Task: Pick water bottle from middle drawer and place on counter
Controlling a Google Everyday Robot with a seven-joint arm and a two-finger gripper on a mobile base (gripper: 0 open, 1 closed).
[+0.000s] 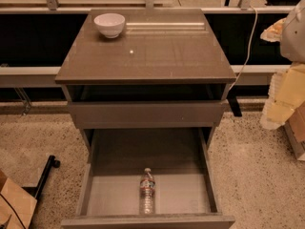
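The water bottle (147,192) is a clear ribbed bottle with a white cap and a thin label band. It lies on the pale floor of the middle drawer (109,194), near the front wall, with its cap pointing to the back. The drawer is pulled fully out toward me. The counter (157,56) is the glossy grey-brown top of the cabinet, above and behind the drawer. My right gripper is in view at the right edge, open.
A white bowl (109,24) stands at the back left of the counter. A shallower plain-fronted drawer (145,113) sits shut above the open one. The pale shapes at the right are my gripper's fingers. A cardboard box (14,204) and a black leg (45,173) are at lower left.
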